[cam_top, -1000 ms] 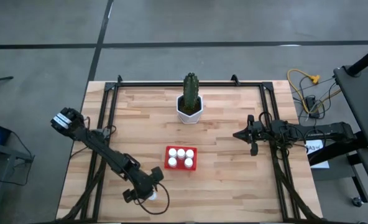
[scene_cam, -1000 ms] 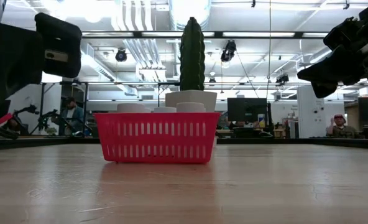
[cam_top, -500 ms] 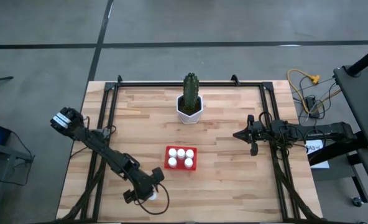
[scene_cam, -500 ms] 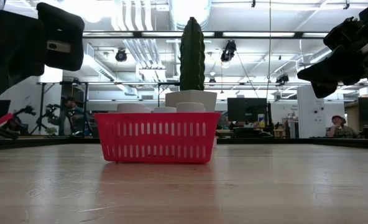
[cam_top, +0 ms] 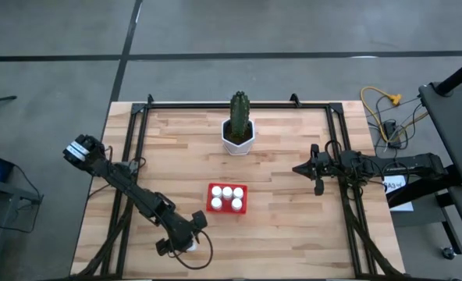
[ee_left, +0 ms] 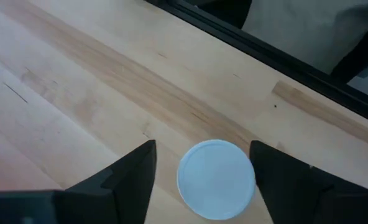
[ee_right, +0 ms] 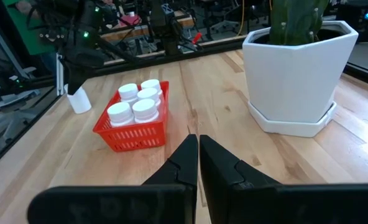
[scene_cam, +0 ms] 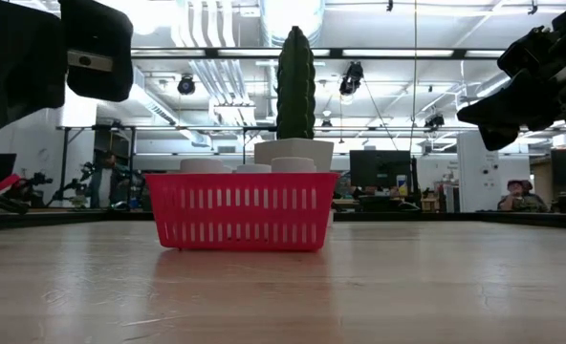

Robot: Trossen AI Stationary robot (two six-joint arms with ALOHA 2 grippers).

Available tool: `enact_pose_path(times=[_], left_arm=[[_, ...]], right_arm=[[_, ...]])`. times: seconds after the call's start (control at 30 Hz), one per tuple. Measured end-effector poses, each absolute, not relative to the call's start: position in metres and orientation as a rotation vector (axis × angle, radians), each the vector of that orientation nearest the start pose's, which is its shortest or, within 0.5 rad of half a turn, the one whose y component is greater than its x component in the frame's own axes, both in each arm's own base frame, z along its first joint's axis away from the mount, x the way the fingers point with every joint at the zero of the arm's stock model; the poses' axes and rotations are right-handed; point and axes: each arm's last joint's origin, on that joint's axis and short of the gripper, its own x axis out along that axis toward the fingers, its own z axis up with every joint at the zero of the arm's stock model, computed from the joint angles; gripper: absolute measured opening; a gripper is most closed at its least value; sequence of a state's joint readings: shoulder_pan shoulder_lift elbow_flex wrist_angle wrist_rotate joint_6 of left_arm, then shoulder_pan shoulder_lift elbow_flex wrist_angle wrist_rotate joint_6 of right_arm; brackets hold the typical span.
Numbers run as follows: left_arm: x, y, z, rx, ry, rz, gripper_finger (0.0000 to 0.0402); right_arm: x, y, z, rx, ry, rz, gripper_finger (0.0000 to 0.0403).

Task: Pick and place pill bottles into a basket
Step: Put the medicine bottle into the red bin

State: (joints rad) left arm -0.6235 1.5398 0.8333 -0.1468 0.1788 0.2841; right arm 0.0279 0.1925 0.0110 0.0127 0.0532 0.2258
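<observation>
Wooden table (cam_top: 278, 234) fills the middle of the frame, grey floor around it. Red basket (cam_top: 227, 198) sits below centre, with five white pill bottles (cam_top: 227, 191) inside. Cactus pot (cam_top: 238, 134) stands above it, well apart, near the upper table edge. Left gripper (cam_top: 186, 245) is at lower left, over a sixth bottle (cam_top: 190, 246) on the table. Right gripper (cam_top: 299, 168) waits at right of centre.

A pale wooden plank worktop (cam_top: 278, 195) in a black metal frame stands on a grey concrete floor (cam_top: 231, 31). Beyond it, ceiling ducts (scene_cam: 206, 72) and bright lights hang over desks with dark monitors (scene_cam: 379, 170). Yellow cable (cam_top: 383, 101) lies coiled beside it.
</observation>
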Motion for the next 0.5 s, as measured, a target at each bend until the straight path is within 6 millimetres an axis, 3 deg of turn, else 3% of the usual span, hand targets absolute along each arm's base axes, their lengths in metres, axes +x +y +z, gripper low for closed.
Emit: enact_pose_path(times=[0.3, 0.5], left_arm=[[0.2398, -0.1788, 0.1792, 0.456, 0.745, -0.877, 0.0164], [0.2385, -0.1778, 0.1770, 0.453, 0.745, -0.879, 0.0165]], right_arm=[[0.1080, 0.0015, 0.1525, 0.218, 0.165, -0.044, 0.0009], [0.1080, 0.0015, 0.1525, 0.218, 0.165, -0.044, 0.0009]])
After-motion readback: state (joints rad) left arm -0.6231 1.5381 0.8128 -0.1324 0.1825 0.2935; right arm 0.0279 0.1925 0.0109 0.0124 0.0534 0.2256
